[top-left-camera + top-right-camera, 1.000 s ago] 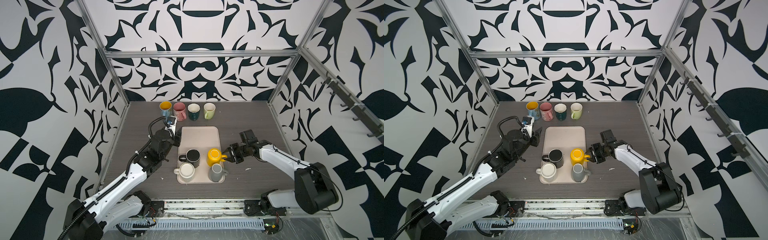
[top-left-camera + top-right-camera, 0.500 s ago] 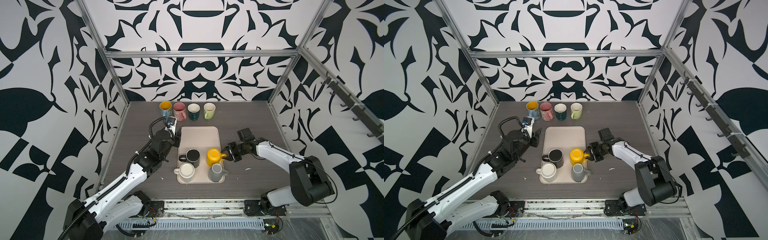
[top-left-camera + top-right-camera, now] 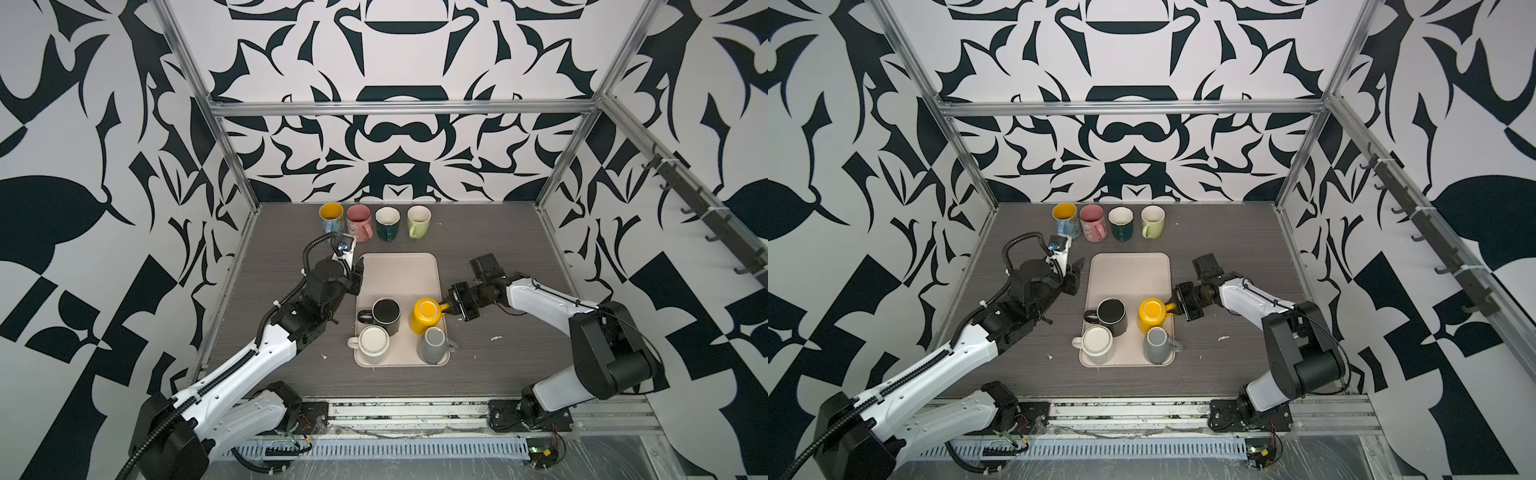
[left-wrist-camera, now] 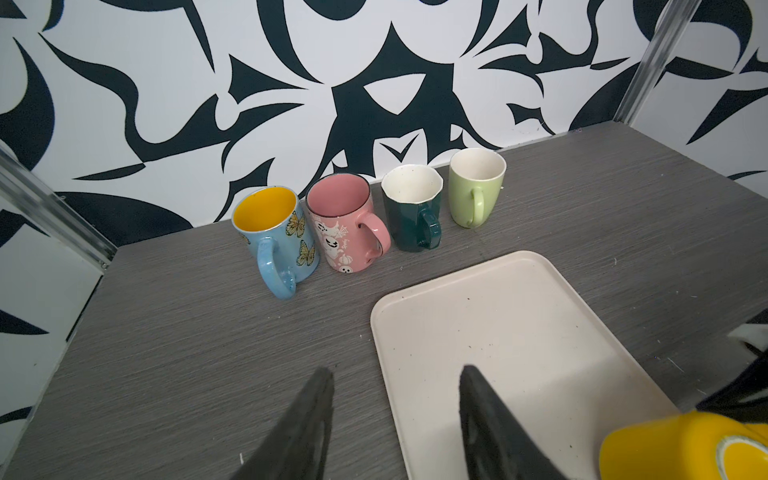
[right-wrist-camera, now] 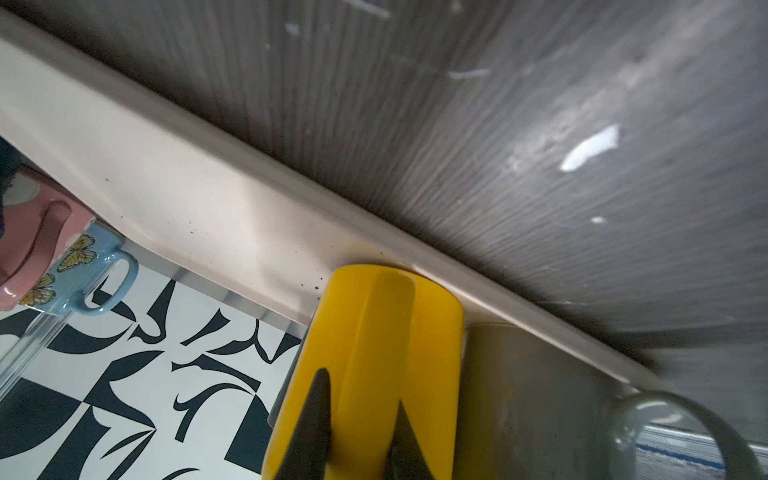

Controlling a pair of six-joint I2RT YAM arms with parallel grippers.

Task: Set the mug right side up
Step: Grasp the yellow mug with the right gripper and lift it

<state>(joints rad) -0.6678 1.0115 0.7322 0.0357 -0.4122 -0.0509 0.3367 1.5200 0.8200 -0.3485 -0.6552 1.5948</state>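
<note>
A yellow mug stands upside down, base up, on the right side of the beige tray. Its handle points right. My right gripper is shut on that handle, with one dark finger on each side of it. My left gripper hangs open over the tray's far left corner, holding nothing. A corner of the yellow mug shows in the left wrist view.
On the tray next to the yellow mug are a black mug, a cream mug and a grey mug. Several upright mugs line the back wall: blue, pink, dark green, light green.
My right gripper has slid in to the yellow mug's handle and closed on it. The left arm and the other mugs have hardly moved, but the yellow mug has turned a little.
</note>
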